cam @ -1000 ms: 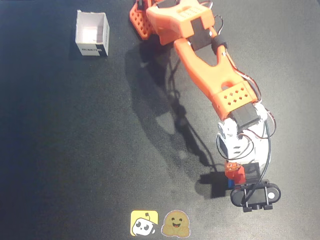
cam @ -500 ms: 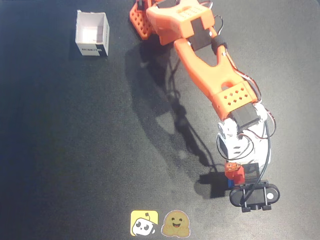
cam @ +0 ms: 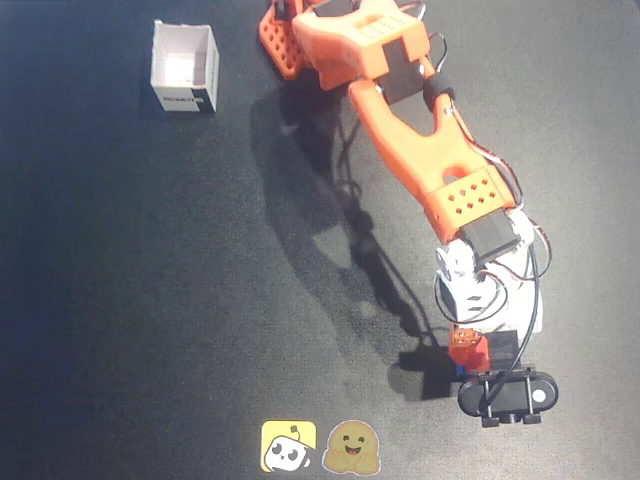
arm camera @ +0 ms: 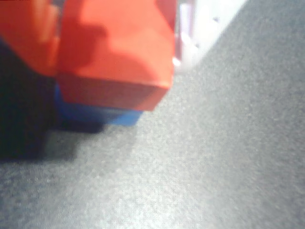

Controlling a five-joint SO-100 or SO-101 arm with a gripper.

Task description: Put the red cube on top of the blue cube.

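In the overhead view the orange arm (cam: 410, 130) runs from its base at the top centre of the frame down toward the lower right, ending in a white wrist section and the gripper (cam: 470, 352) near the lower right. A black camera mount (cam: 507, 393) sits just below the gripper in that view. The red cube (cam: 466, 350) shows at the gripper's tip, with a sliver of the blue cube (cam: 461, 370) peeking out at its lower edge, the blue one resting on the dark table surface (cam: 150, 300). The wrist view is close and blurred: the red cube (arm camera: 116, 52) fills the upper left of the frame and sits on top of the blue cube (arm camera: 100, 113), of which only a thin band shows beneath it, shifted a little so the red one overhangs on the right. An orange-red gripper finger (arm camera: 28, 33) lies against the red cube's left side and a pale one (arm camera: 190, 28) stands just at its right, so the jaws are close around the cube; whether they actually press it cannot be told. At the upper left of the overhead view stands an open white box (cam: 185, 68), well apart from the cubes. Two yellow stickers (cam: 320, 446) lie at the bottom centre of the table.
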